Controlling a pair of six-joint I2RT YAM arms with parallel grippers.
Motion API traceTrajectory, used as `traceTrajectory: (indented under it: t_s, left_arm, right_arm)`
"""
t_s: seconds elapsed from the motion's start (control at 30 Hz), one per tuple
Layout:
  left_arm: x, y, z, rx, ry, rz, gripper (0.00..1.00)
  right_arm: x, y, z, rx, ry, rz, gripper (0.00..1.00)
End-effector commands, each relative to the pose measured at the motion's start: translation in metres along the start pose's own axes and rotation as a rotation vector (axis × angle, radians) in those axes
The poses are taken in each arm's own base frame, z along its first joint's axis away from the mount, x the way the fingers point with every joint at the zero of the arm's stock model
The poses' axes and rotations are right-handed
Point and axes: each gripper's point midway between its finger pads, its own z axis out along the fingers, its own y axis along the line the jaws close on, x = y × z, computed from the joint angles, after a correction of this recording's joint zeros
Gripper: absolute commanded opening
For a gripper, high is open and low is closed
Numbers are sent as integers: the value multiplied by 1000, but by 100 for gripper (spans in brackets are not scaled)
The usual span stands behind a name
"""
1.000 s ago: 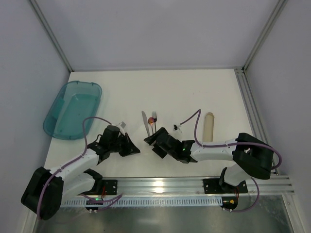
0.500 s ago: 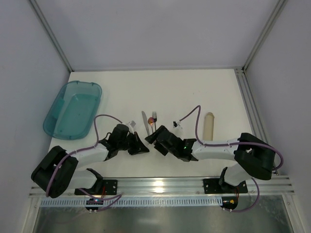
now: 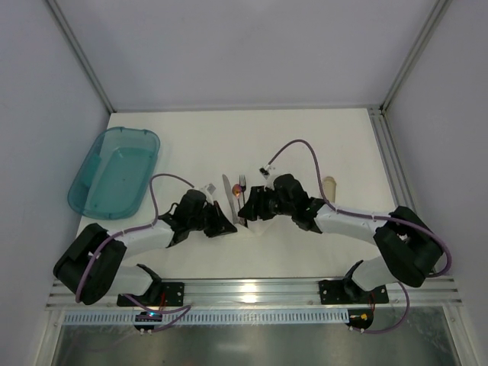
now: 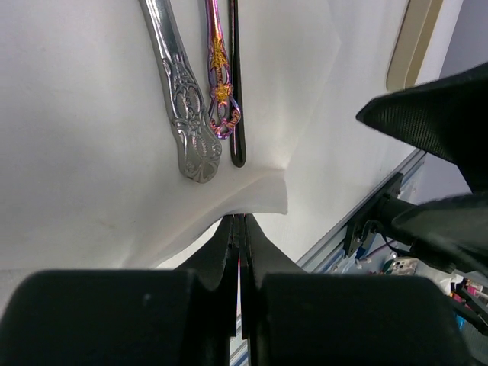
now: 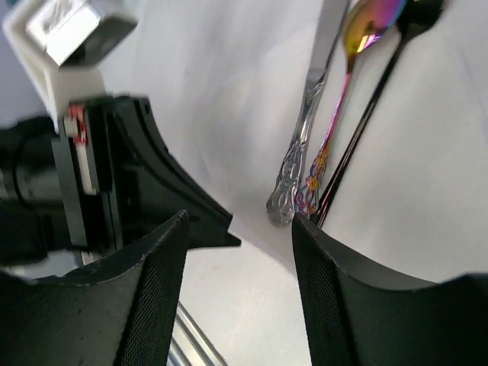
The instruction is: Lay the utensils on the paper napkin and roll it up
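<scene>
I am pinching the near edge of the one paper napkin (image 4: 91, 152) in my left claw (image 4: 240, 221), fingers pressed together on the sheet, while my right claw (image 5: 240, 221) is hovering just beside it with fingers apart. I am judging the roll to be starting, and the next move is calling for both claws to turn that edge evenly over the handles. Just beyond, the utensils (image 4: 217, 99) are lying side by side on the napkin, three in all: one silvery knife (image 4: 179, 91), one iridescent spoon (image 4: 219, 91) and one black fork (image 4: 236, 76). Farther across the worktop (image 3: 305, 145), one teal tub (image 3: 114, 171) and one tan tube (image 3: 329, 185) are sitting.
</scene>
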Motion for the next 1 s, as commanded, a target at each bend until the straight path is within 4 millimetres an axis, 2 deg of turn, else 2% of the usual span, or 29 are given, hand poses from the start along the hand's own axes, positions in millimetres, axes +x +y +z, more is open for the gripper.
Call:
traceTrajectory:
  t_s: [0.0,0.03,0.13,0.27,0.47,0.63,0.77,0.97]
  left_arm:
    - [-12,-7,3,5,-41,44,0]
    - [-12,-6,3,-2,-42,47,0]
    - [-15,-5,4,-20,-44,59,0]
    - [-15,0,8,-52,-29,60,0]
    - [-18,-1,9,-54,-37,68,0]
    - [-19,0,9,-66,-35,76,0]
    - [-19,2,10,-74,-33,76,0]
    - [-21,2,12,-79,-37,78,0]
  right_arm:
    - [24,22,-7,-237,120,-366,57]
    - [28,19,-5,-237,141,-380,52]
    - [39,14,-2,-255,195,-428,47]
    - [49,1,6,-241,233,-452,47]
    - [52,-13,17,-202,265,-494,45]
    - [51,-12,22,-215,254,-506,38]
    - [48,-15,23,-189,240,-504,39]
    - [34,-6,18,-182,216,-533,40]
